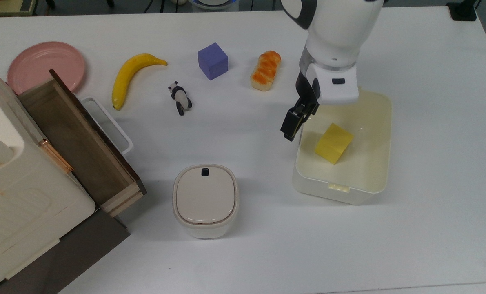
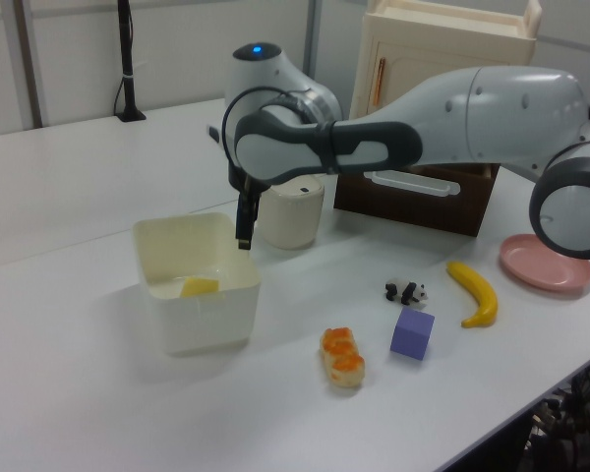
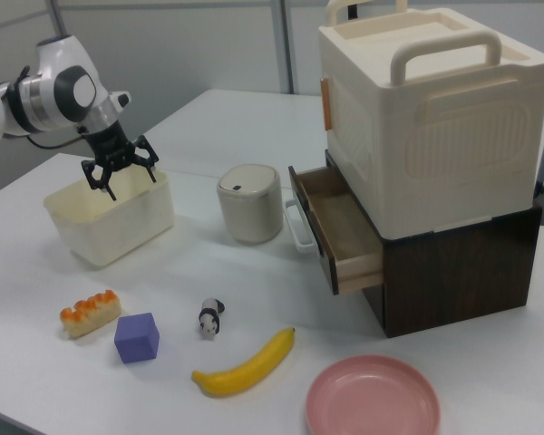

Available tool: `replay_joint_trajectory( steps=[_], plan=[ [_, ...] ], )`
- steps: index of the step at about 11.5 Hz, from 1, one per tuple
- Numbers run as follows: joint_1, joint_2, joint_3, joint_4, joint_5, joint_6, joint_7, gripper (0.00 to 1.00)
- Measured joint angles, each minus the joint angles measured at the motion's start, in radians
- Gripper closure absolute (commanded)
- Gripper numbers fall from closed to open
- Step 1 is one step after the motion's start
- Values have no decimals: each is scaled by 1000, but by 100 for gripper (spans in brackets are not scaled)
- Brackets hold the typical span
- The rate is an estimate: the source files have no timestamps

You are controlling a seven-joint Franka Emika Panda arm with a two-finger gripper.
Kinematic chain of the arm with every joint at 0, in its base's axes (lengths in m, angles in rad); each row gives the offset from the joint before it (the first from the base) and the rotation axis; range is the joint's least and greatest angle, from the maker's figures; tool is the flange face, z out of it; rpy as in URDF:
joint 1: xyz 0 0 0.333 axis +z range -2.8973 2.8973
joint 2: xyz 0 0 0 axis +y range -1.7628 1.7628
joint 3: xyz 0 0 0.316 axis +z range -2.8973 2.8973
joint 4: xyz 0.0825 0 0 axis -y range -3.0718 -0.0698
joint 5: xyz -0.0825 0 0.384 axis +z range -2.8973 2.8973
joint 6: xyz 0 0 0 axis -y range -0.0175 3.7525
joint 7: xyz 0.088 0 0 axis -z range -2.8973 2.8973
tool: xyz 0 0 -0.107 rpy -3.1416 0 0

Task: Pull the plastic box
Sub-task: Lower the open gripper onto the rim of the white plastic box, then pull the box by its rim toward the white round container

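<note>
Now the black 2-finger gripper (image 3: pixel 120 172) hovers at the rim of the large cream-white rectangular plastic box (image 1: pixel 373 179), fingers spread apart.
Its 1 visible finger (image 1: pixel 290 124) hangs outside the wall on the top view's left. Inside the box lies a yellow foam cube (image 1: pixel 333 143). It stands on the white desk (image 1: pixel 430 228), right of the small white lidded bin (image 1: pixel 205 201).

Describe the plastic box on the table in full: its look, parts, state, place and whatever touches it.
The plastic box is a cream-white rectangular tub with rounded corners, a thin rim and a small ribbed tab on one short side. It looks like smooth, slightly glossy plastic. It stands upright and lidless on the white table, with a yellow block lying inside. The gripper is open, its fingers spread along the rim of the box's wall in the right view. A white lidded bin stands apart from it.
</note>
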State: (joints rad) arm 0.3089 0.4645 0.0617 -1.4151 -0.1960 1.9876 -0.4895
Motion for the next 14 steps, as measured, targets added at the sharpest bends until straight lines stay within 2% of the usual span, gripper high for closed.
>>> replay_joint_trajectory(
  steps=[3, 8, 11, 12, 14],
  plan=[
    [9, 0, 3, -2, 0, 0, 0, 0],
    [87, 70, 8, -4, -1, 59, 13, 0],
    [74, 71, -3, -1, -26, 64, 15, 0],
    [55, 50, -6, -1, -26, 24, 15, 0],
    [42, 6, -6, -5, -26, -167, 15, 0]
  ],
)
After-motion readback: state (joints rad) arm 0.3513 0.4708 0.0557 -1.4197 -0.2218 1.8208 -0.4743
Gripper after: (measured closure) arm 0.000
